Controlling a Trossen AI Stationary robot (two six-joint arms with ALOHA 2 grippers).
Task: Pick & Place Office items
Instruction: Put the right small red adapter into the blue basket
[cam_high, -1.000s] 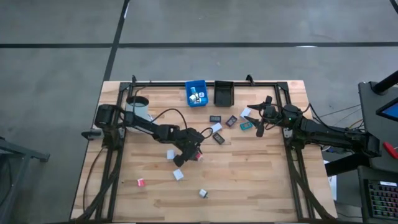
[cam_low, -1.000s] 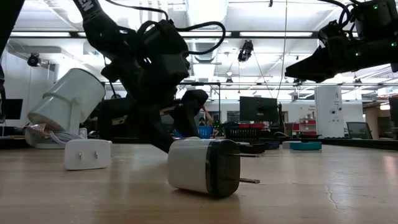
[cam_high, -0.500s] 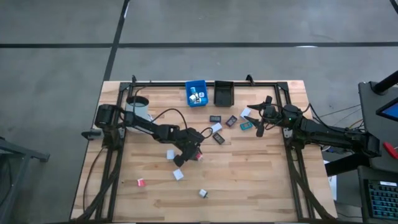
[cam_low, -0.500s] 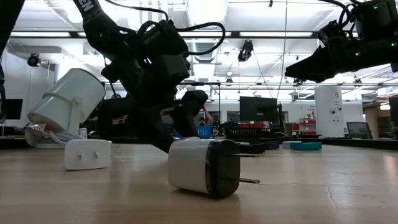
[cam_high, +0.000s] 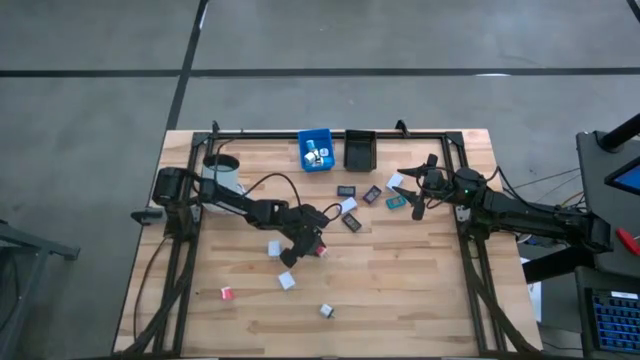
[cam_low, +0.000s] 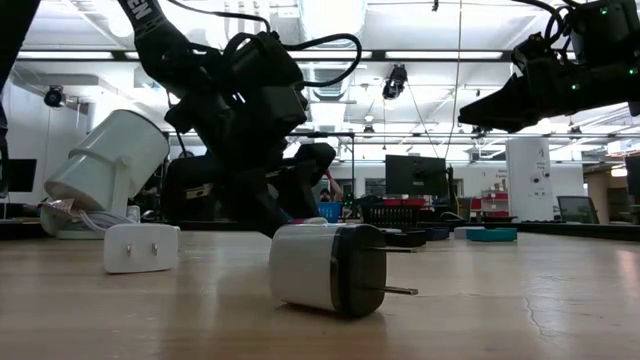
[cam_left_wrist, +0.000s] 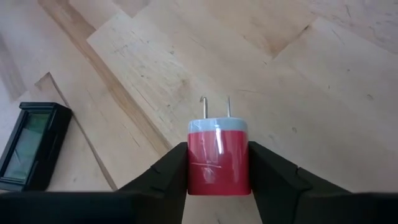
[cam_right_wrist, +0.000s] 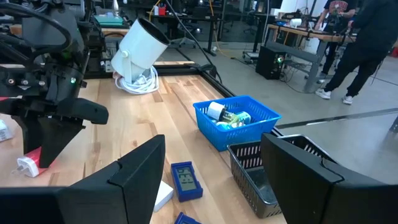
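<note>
- Right now my left gripper (cam_left_wrist: 217, 171) is clamped on a red charger block (cam_left_wrist: 218, 163), one finger pressed to each side, its two prongs pointing away from my wrist over the bare wooden table (cam_left_wrist: 311, 93).
- In the high view this sits just left of the frame's centre, the left gripper (cam_high: 312, 245) with the red block in it, slightly above and right of a white block (cam_high: 274, 247).
- My right gripper (cam_high: 420, 195) waits in the upper right of the table, fingers spread wide and holding nothing, near the flat rectangles (cam_high: 372, 194).
- The blue bin (cam_high: 316, 149) at the top centre already holds a few pieces; the black bin (cam_high: 359, 149) stands just beside it on the right.
- The risk, as I judge it: my fingers bear only on the block's smooth sides, so a quick swing toward the bins could let it twist or slide out.
- In the left wrist view a small black screen piece (cam_left_wrist: 31, 146) lies at the left edge; a low carry might clip it.
- The cable (cam_high: 270, 185) looping off my left arm might snag as I reach upward.
- Other blocks, including a white charger (cam_low: 328, 268) at the centre of the low view, lie scattered about the table.
</note>
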